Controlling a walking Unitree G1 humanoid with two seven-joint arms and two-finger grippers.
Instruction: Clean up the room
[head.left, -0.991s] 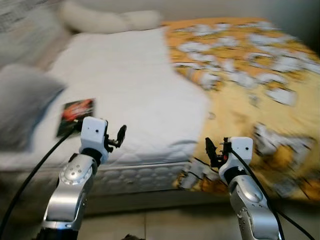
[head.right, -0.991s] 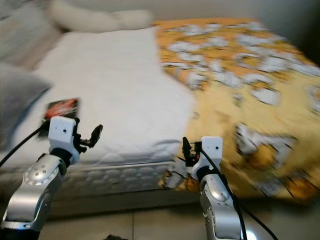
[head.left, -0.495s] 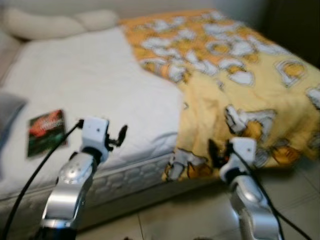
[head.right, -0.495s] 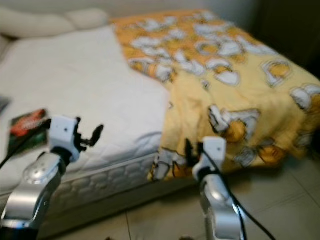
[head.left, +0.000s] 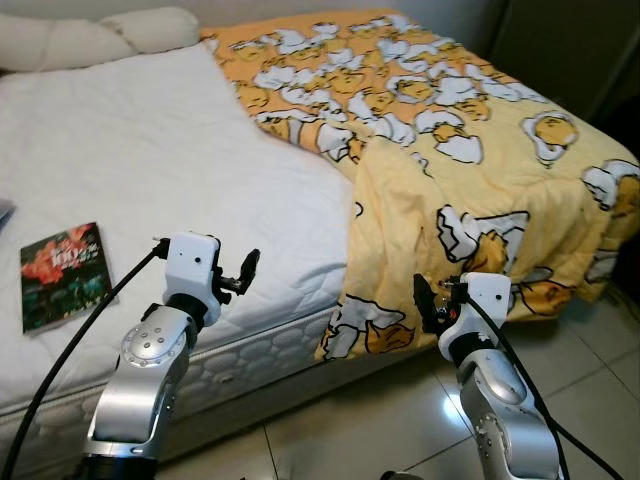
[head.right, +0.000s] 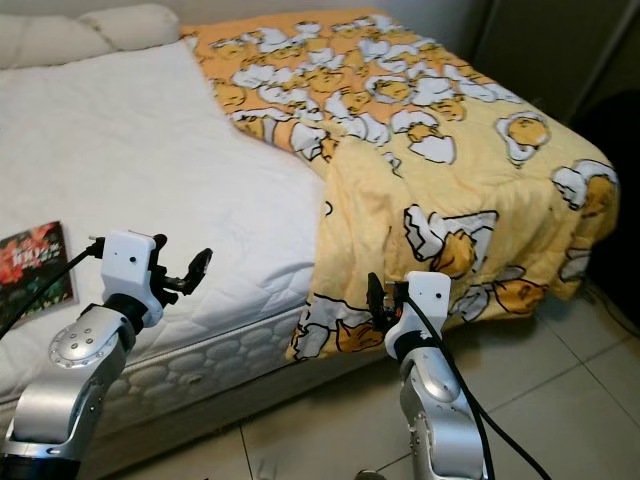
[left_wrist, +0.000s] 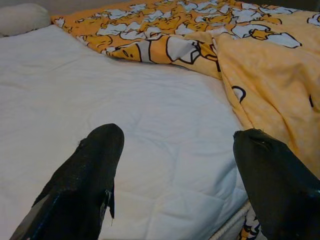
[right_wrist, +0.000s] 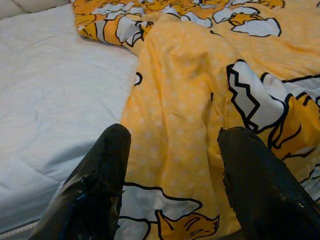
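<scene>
The left gripper (head.left: 247, 270) has its two black fingers (left_wrist: 87, 180) spread wide and empty, poised over the near edge of the white mattress (head.left: 150, 160). The right gripper (head.left: 424, 300) is likewise wide and empty; its fingers (right_wrist: 100, 185) frame the yellow patterned blanket (head.left: 450, 150) where the blanket hangs over the near edge of the bed.

Change since the earlier frames: the whole picture has shifted and the blur has cleared. The camera has swung toward the foot of the bed and is still turning; the things on the bed have not moved. Both arms keep the same raised posture in front of the body.

Present layout:
- The blanket covers the foot half of the bed, with a folded-back edge running across the mattress and one corner drooping toward the tiled floor (head.left: 380, 420).
- A book (head.left: 62, 275) lies flat near the near edge, toward the head end, well apart from the blanket.
- Pillows (head.left: 90, 35) lie along the head end.

Judgement: the approach is still under way, and the blanket in front of the right gripper is the likely next thing to take. No tidying step is done yet.
</scene>
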